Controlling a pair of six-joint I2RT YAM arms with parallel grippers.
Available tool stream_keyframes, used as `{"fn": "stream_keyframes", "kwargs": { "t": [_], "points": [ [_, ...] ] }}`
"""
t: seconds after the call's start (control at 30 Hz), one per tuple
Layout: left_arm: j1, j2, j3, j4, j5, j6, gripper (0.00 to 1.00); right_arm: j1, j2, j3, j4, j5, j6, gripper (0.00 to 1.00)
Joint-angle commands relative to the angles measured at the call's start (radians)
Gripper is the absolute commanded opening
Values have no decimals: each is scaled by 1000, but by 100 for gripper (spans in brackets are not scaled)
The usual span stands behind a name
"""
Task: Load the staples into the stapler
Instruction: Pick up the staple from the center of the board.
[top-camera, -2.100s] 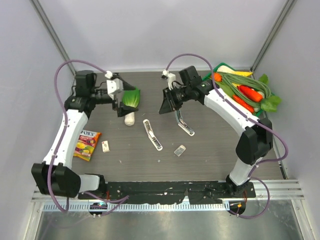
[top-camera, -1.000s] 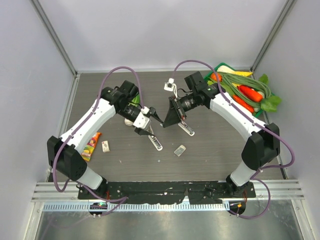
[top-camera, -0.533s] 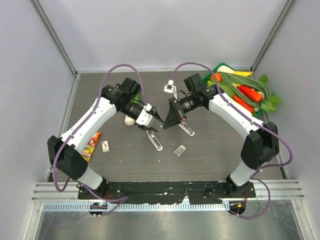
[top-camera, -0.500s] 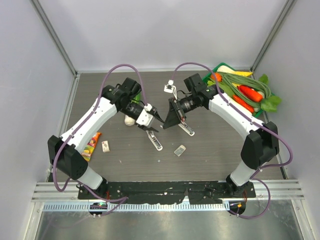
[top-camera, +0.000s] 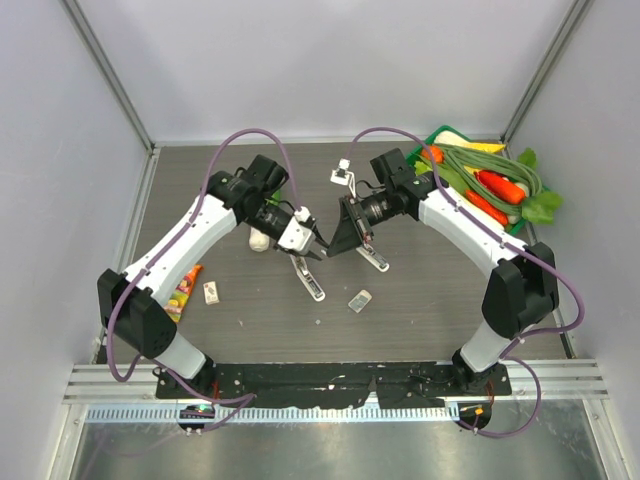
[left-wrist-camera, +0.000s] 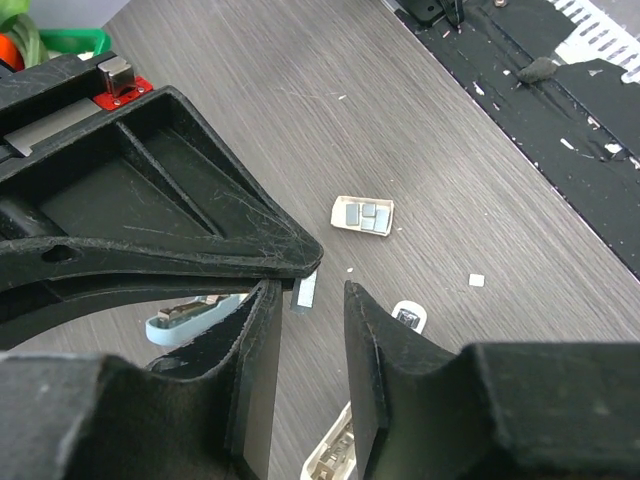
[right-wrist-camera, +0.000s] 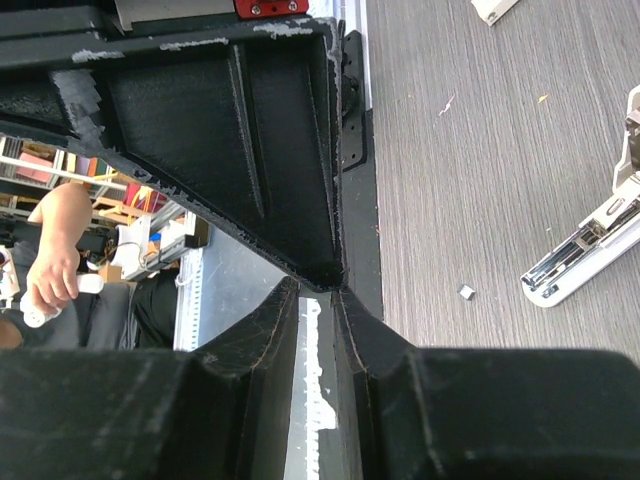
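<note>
The white stapler (top-camera: 308, 278) lies opened on the table, its metal channel up, and also shows in the right wrist view (right-wrist-camera: 590, 250). My right gripper (top-camera: 331, 248) hovers above it, shut on a short silvery strip of staples (left-wrist-camera: 306, 290) that sticks out below its tip. My left gripper (top-camera: 312, 252) meets it tip to tip. Its jaws (left-wrist-camera: 307, 293) stand either side of the strip with a gap on both sides. The small open staples box (top-camera: 360, 300), with grey blocks inside (left-wrist-camera: 362, 215), lies on the table in front of them.
A second stapler, white and pale blue, lies under the right arm. A small box (top-camera: 211, 292) and a candy packet (top-camera: 178, 287) sit at the left. Behind the left arm lies a white toy vegetable (top-camera: 259, 241). A green basket (top-camera: 452, 134) of toy vegetables stands at the back right.
The left arm has swung from the back left to the centre, beside the right gripper. Its jaws have narrowed around the strip. The right gripper has moved a shorter way.
</note>
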Motion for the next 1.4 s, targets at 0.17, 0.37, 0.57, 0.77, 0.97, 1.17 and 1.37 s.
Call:
{"fn": "stream_keyframes", "kwargs": {
  "t": [0.17,0.37,0.57,0.77,0.97,1.17,1.37],
  "points": [
    [-21,7,37,39,-3,-71,27,-9,-20,-7,80,-55,41,25],
    [-24,9,42,56,-8,-100,14,-11,-23,-7,86,-65,48,25],
    [-27,7,39,56,-11,-105,8,-15,-23,-10,96,-72,57,25],
    [-27,4,30,67,-23,-132,6,-34,-37,-4,96,-35,59,42],
    [-27,-43,-54,179,-57,-287,6,-46,-75,135,-202,187,-249,58],
    [-25,-138,-206,385,-103,-566,6,-44,-239,70,-201,529,-435,60],
    [-15,-154,-271,544,-91,-891,13,-34,-570,-264,89,770,-700,64]
  ]
}}
